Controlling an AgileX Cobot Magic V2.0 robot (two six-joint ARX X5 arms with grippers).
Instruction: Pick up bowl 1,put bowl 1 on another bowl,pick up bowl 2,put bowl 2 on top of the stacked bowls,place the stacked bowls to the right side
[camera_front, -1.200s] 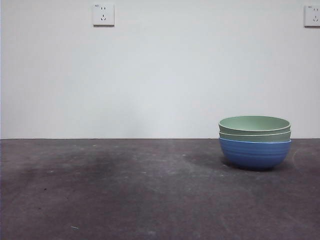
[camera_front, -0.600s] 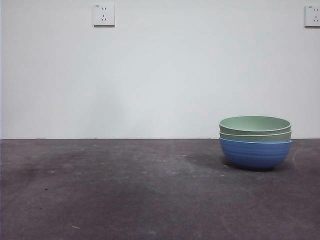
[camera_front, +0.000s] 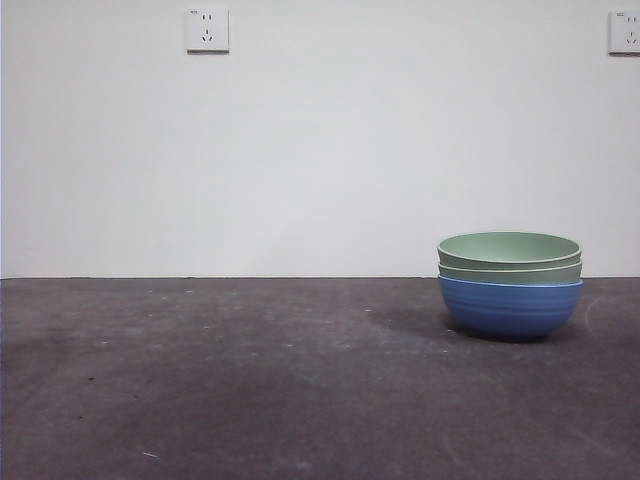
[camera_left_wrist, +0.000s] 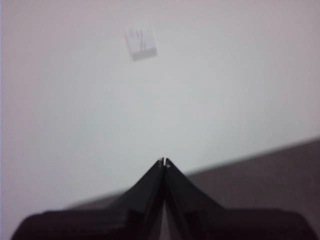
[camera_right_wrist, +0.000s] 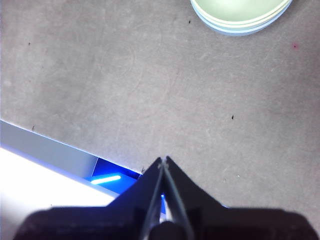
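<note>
No bowl moved since before, stacked bowls (camera_front: 510, 284) well apart from right claw (camera_right_wrist: 163, 160), both claws pressed together, empty

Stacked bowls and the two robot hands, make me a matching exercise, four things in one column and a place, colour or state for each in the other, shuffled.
Things:
1. Bottom bowl
2. Top bowl
3. Left hand
4. Right hand

Descriptions:
A. Pale green, nested in the stack
B. Shut, above the table, with the bowls at the edge of its view
C. Blue and ribbed, resting on the table
D. Shut, facing the white wall with a socket

Pairs: 1-C, 2-A, 3-D, 4-B
</note>
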